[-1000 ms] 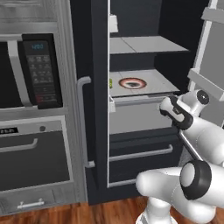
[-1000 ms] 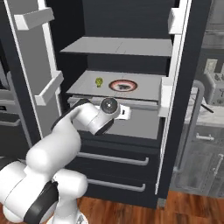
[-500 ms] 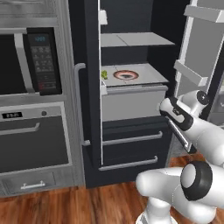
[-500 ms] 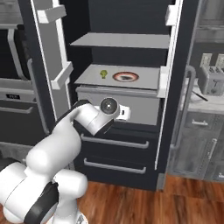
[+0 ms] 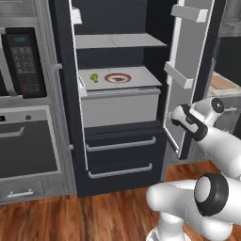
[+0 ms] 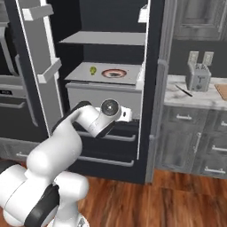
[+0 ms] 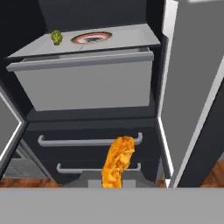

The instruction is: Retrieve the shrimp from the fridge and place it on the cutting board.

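Pinching the shrimp [image 7: 117,162] between nearly closed gripper [image 7: 114,183] fingers

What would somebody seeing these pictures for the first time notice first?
Probably the orange shrimp, standing up from the bottom of the hand view in the shut gripper, bright against the dark drawers of the fridge. Next, the fridge itself, doors wide open, with a white plate with an orange-red ring and a yellow-green lump side by side on its pale grey shelf. On the counter to the right stands a silver toaster.
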